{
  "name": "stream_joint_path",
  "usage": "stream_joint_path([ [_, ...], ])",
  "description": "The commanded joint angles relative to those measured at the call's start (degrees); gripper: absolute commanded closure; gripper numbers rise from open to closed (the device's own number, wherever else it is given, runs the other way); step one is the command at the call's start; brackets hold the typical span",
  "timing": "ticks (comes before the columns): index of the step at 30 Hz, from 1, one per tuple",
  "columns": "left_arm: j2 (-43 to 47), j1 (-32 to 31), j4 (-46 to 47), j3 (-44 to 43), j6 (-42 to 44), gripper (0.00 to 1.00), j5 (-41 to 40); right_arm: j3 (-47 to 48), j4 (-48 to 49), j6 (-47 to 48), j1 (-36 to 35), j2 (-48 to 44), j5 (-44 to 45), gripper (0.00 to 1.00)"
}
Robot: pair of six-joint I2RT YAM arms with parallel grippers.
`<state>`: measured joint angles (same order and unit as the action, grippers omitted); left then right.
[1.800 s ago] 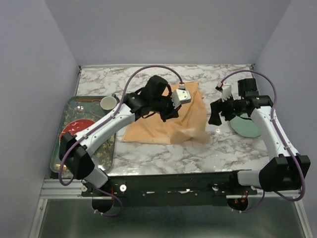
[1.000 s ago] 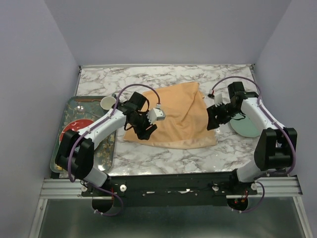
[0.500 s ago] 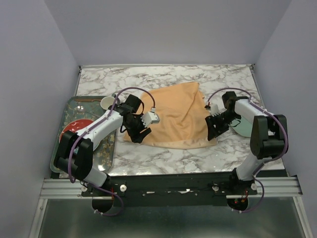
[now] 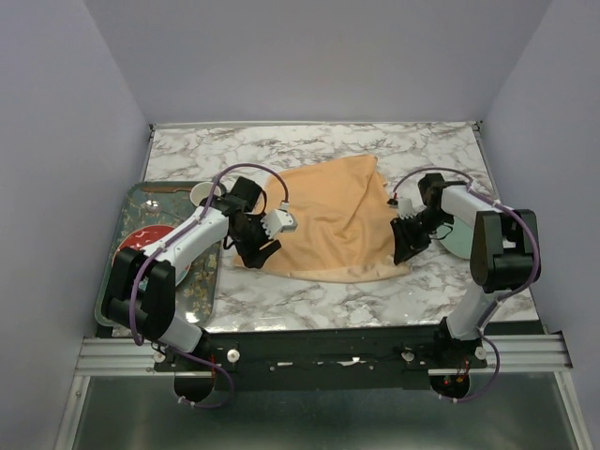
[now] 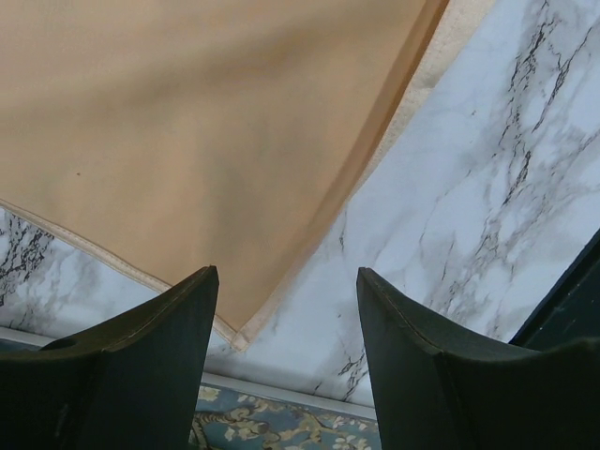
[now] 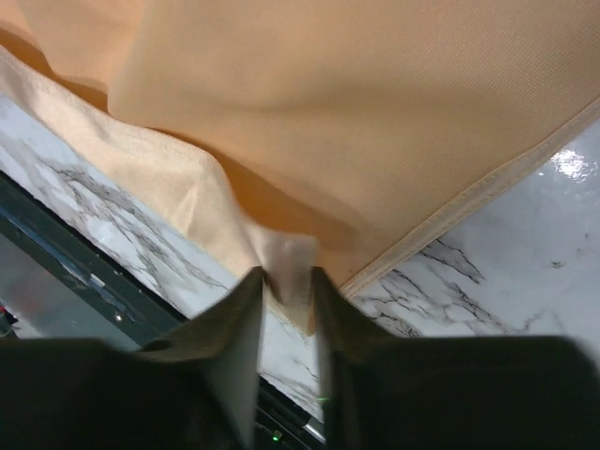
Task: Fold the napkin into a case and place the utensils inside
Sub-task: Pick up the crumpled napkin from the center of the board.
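The peach-orange napkin lies spread and wrinkled on the marble table, larger than the plates. My left gripper hovers open over its near-left corner. In the left wrist view that corner lies on the marble between the two dark fingers, untouched. My right gripper is at the near-right corner. In the right wrist view its jaws are shut on a pinch of the napkin's hem, which bunches up between them. I see no case yet, but a utensil with a brown wooden handle lies at the back of the tray.
A grey patterned tray sits at the left with a red plate and a white cup; its edge shows just below the left fingers. A pale green plate lies beside the right arm.
The napkin has dropped flat. My right gripper has come down and closed on the near-right corner. My left gripper has shifted left and nearer, toward the near-left corner, opening from shut.
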<state>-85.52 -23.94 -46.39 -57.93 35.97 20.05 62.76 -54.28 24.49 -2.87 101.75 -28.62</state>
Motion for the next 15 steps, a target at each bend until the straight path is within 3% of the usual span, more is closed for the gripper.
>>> stream_joint_path([
  [1,1.75,1.18,-0.72,1.24,4.1,0.3,-2.03,1.93,-3.11,1.17,0.33,-2.43,-4.33,0.85],
  [2,1.93,1.35,-0.2,1.68,4.2,0.3,-2.56,2.1,-3.89,1.43,0.33,-3.05,-4.34,0.99],
  [15,6.5,3.38,2.26,8.88,22.2,0.28,-0.72,0.87,-5.04,3.37,0.33,-13.07,-3.37,0.99],
])
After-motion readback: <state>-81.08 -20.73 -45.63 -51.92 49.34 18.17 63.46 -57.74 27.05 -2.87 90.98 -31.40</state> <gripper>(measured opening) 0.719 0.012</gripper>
